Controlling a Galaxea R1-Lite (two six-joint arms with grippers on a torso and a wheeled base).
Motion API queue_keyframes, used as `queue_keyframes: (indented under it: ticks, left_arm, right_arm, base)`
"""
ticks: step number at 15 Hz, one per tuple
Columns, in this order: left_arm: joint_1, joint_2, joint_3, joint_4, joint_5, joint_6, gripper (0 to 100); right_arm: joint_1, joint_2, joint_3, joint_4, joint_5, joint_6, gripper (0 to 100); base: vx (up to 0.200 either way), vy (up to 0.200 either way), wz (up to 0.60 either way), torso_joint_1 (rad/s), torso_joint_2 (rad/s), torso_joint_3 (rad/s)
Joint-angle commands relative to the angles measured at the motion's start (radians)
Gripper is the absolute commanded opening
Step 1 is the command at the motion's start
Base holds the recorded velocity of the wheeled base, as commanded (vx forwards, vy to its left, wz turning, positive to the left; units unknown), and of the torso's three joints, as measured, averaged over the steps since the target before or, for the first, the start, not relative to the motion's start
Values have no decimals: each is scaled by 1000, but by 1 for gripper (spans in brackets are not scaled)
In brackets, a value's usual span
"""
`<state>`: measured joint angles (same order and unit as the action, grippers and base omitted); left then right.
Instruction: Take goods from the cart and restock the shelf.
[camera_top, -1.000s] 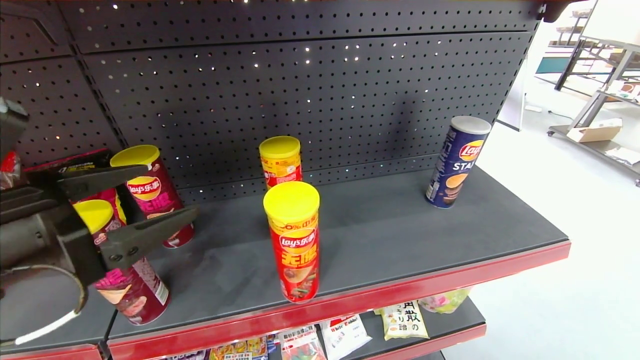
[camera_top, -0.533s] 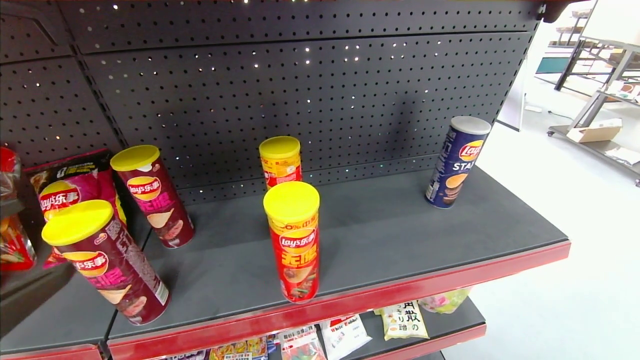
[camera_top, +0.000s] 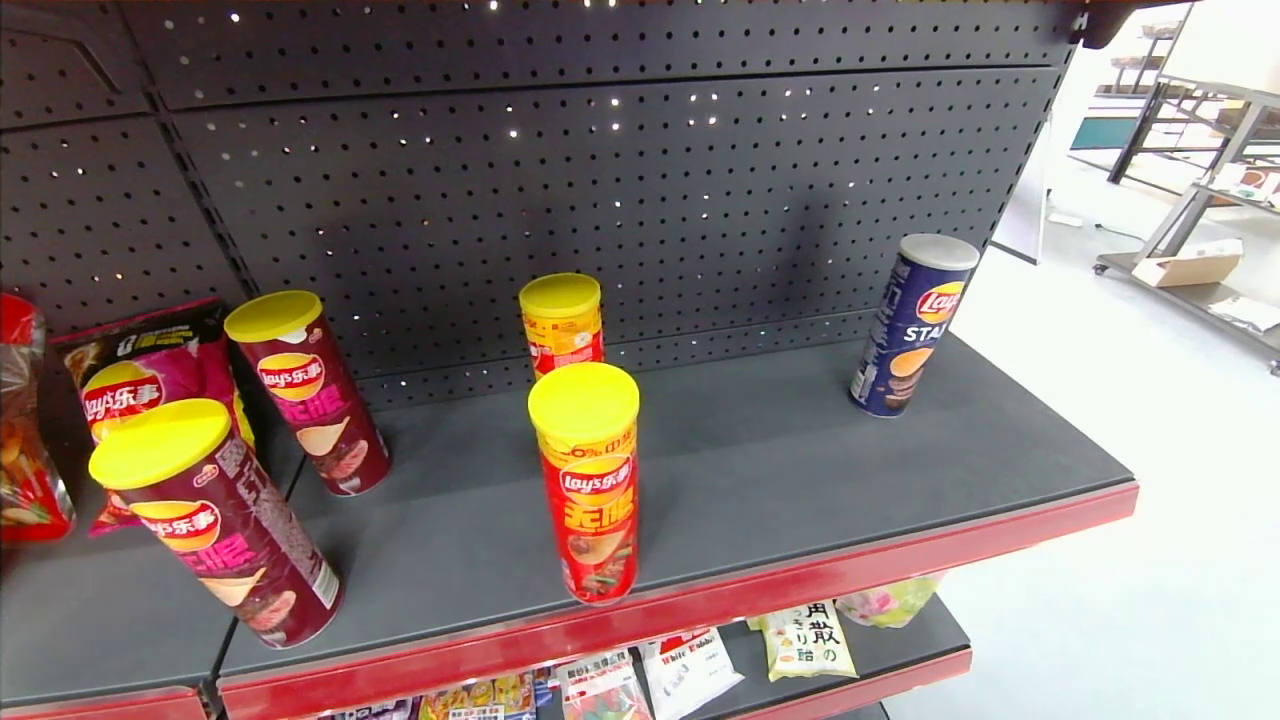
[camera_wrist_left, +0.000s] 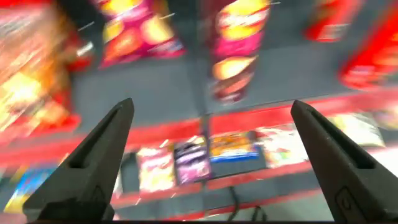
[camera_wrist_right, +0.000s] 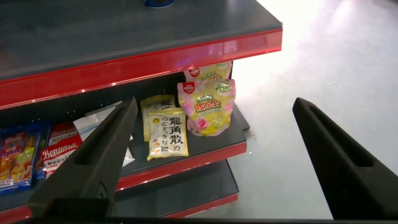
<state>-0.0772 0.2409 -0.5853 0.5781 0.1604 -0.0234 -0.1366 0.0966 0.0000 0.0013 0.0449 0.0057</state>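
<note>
- The left gripper (camera_wrist_left: 211, 104) hung before the shelf's red front edge (camera_wrist_left: 155, 130), its fingers spread wide with nothing between them.
- At the left end of the shelf (camera_top: 800, 470) a purple chip bag (camera_top: 140, 375) leaned at the back. The front maroon can (camera_top: 215, 520) stood near the lip and the rear maroon can (camera_top: 305, 390) by the pegboard (camera_top: 600, 180).
- Mid-shelf, a red can (camera_top: 590, 485) stood right at the lip with a yellow can (camera_top: 562, 325) behind it, and bare board lay on both sides.
- A blue can (camera_top: 912, 325) stood at the far right, well apart from the others, with open board in front of it.
- The right gripper (camera_wrist_right: 214, 101), its fingers wide apart and empty, faced the packets (camera_wrist_right: 186, 118) on the lower shelf near the right corner.
</note>
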Motion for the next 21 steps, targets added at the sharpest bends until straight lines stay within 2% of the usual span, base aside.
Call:
queue_keyframes:
  ticks: [1, 2, 3, 4, 5, 6, 7, 8, 9, 11, 12, 19, 20, 21]
  left_arm:
    - [137, -127, 101, 17, -5, -4, 100]
    - [119, -176, 168, -52, -90, -15, 100]
    - [63, -196, 183, -132, -182, -36, 100]
    - [56, -193, 191, -146, -259, -33, 100]
    - [59, -192, 208, -146, -297, -16, 100]
    - [59, -192, 213, -147, -297, -12, 100]
    - [68, -221, 265, -147, -279, 48, 100]
    - [77, -241, 329, -162, -210, 62, 100]
    - [77, -241, 367, -218, -162, 62, 100]
    - [79, -241, 438, -316, -154, 63, 100]
    - [77, -241, 444, -333, -156, 63, 100]
    - [79, -241, 446, -333, -150, 53, 100]
    - [79, -241, 446, -333, -140, 46, 100]
    - [77, -241, 446, -333, -137, 45, 100]
  right_arm:
    - [0, 0, 0, 0, 1, 0, 100]
    - [0, 2, 0, 0, 0, 0, 100]
    - [0, 2, 0, -1, 3, -1, 100]
    - [2, 2, 0, 0, 3, -3, 100]
    - [6, 2, 0, -1, 3, -3, 100]
    - [6, 2, 0, 0, 3, -3, 100]
    - [5, 2, 0, -1, 3, -3, 100]
    - [11, 3, 0, 0, 3, -3, 100]
    - [11, 3, 0, 0, 3, -6, 100]
    - [8, 3, 0, 0, 3, -6, 100]
    - [8, 2, 0, 0, 3, -6, 100]
    - [11, 0, 0, -1, 13, -18, 100]
    - [15, 12, -43, -17, 64, -29, 100]
    - [41, 218, -253, -21, 121, 20, 100]
  base:
    - [0, 0, 0, 0, 0, 0]
    - [0, 0, 0, 0, 0, 0]
    - [0, 0, 0, 0, 0, 0]
    - [0, 0, 0, 0, 0, 0]
    - [0, 0, 0, 0, 0, 0]
    - [0, 0, 0, 0, 0, 0]
    - [0, 0, 0, 0, 0, 0]
    - [0, 0, 0, 0, 0, 0]
    - [0, 0, 600, 2, 2, 12]
    - [0, 0, 600, -2, 5, -2]
    - [0, 0, 600, 7, -2, 2]
    - [0, 0, 0, 0, 0, 0]
    - [0, 0, 0, 0, 0, 0]
    - [0, 0, 0, 0, 0, 0]
